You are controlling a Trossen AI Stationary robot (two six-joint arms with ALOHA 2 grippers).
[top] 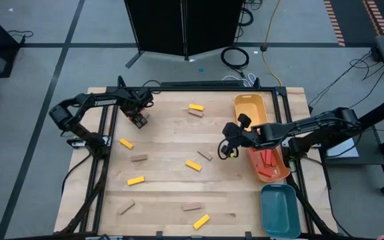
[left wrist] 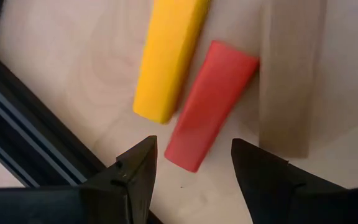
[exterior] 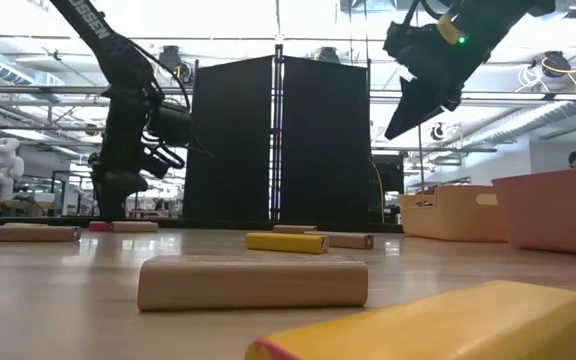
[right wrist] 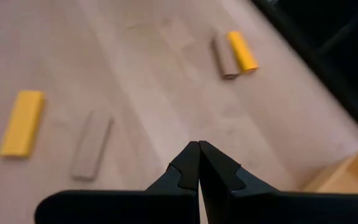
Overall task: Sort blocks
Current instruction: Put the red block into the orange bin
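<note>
My left gripper (left wrist: pixel 193 163) is open near the table's far left corner (top: pixel 139 117), pointing down. Its fingers stand on either side of one end of a red block (left wrist: pixel 209 106) without touching it. That red block lies flat between a yellow block (left wrist: pixel 166 56) and a tan block (left wrist: pixel 291 74). My right gripper (right wrist: pixel 198 152) is shut and empty, raised above the table right of centre (top: pixel 229 148), near a tan block (top: pixel 205 155) and a yellow block (top: pixel 193 165). More yellow and tan blocks lie scattered flat on the table.
Three trays stand along the right edge: a yellow one (top: pixel 251 107) at the far end, an orange one (top: pixel 280 168) holding red blocks, and a teal one (top: pixel 280 210) nearest. A dark metal frame (top: pixel 109 153) borders the table. Yellow and tan blocks (top: pixel 196 107) lie at far centre.
</note>
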